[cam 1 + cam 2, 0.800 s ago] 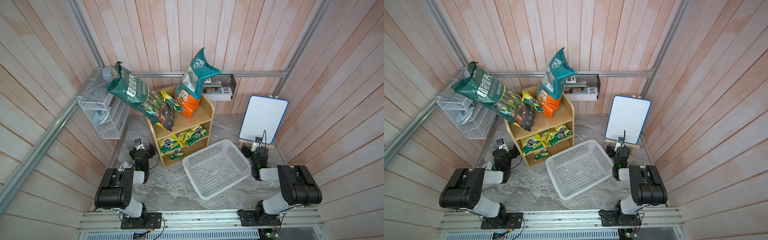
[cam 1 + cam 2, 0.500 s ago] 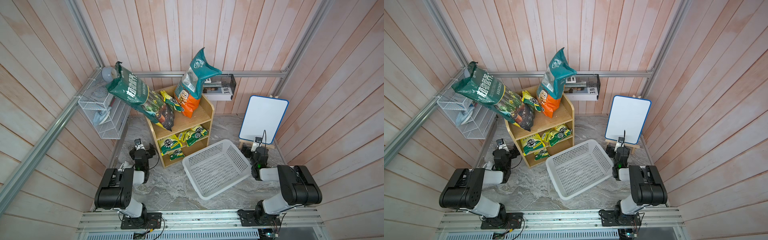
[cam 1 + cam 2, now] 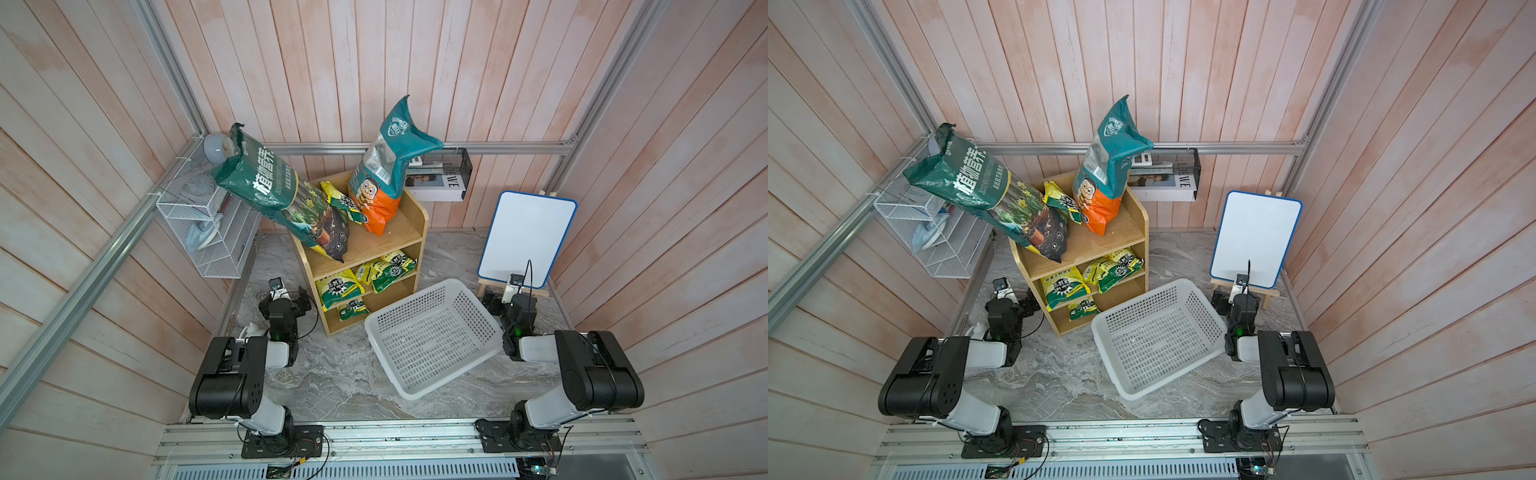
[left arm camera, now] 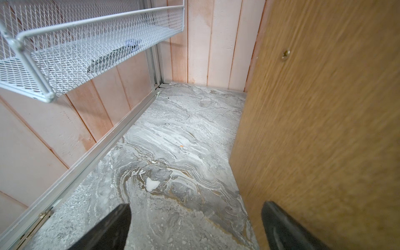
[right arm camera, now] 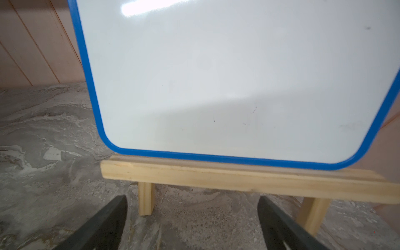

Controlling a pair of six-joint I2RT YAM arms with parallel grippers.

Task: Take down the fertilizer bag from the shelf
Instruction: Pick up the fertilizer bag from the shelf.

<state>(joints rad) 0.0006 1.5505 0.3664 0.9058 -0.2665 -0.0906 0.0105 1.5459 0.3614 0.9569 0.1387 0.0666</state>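
Note:
The light-wood shelf (image 3: 374,245) (image 3: 1100,245) stands at the back. On its top tier a large dark-green bag (image 3: 282,199) (image 3: 988,195) leans out to the left. A teal-and-orange bag (image 3: 384,174) (image 3: 1104,166) stands upright beside it, and a small yellow-green bag (image 3: 338,203) is wedged between them. Several yellow-green bags (image 3: 365,274) lie on the lower tiers. Which one is the fertilizer bag I cannot tell. My left gripper (image 3: 289,299) (image 4: 195,205) is open and empty, low on the floor beside the shelf's side panel (image 4: 324,129). My right gripper (image 3: 505,301) (image 5: 191,198) is open and empty at the whiteboard's stand.
An empty white plastic basket (image 3: 432,336) lies on the marble floor between the arms. A blue-framed whiteboard (image 3: 525,239) (image 5: 216,75) leans on a small wooden easel (image 5: 238,177). A white wire rack (image 3: 199,224) (image 4: 75,47) hangs on the left wall, a black mesh tray (image 3: 440,174) on the back wall.

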